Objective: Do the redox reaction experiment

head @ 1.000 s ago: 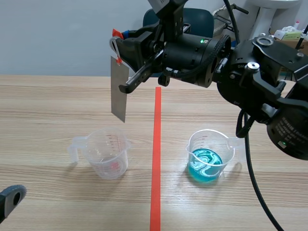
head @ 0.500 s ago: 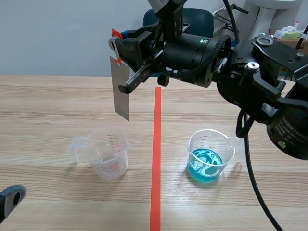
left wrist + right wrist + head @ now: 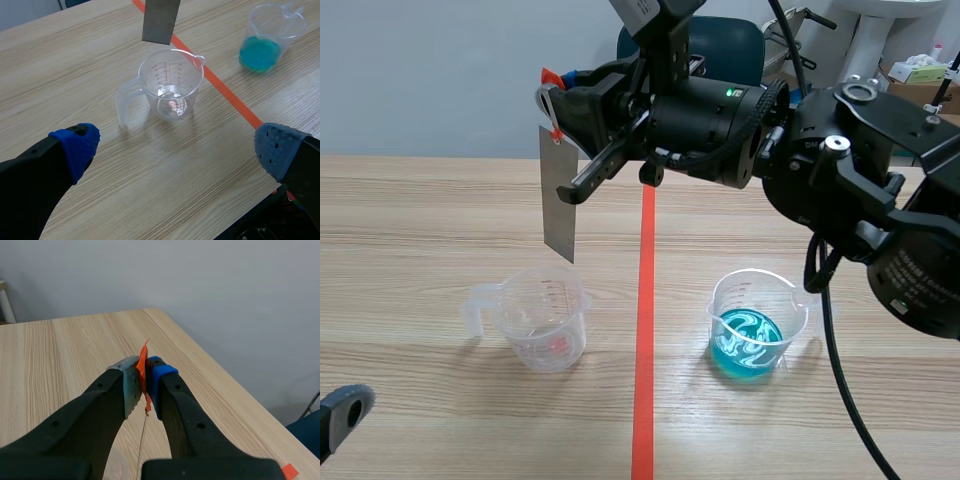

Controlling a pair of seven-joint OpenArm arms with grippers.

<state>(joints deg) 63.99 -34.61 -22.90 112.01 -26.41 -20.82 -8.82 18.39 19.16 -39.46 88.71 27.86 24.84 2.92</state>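
Shows right gripper (image 3: pixel 552 95) clenched on the orange tag (image 3: pixel 143 365) of a grey metal strip (image 3: pixel 558 195) – lower edge hanging clear above the empty measuring cup (image 3: pixel 548 318). Leaves blue-solution cup (image 3: pixel 752 325) well apart across the tape line (image 3: pixel 644 330); left gripper (image 3: pixel 176 147) released, low.

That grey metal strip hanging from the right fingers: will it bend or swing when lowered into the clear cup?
The metal strip looks flat and straight, so it is probably stiff. It hangs from an orange tag pinched between the right fingers, so it may swing. The clear cup seems light and could tip if nudged.
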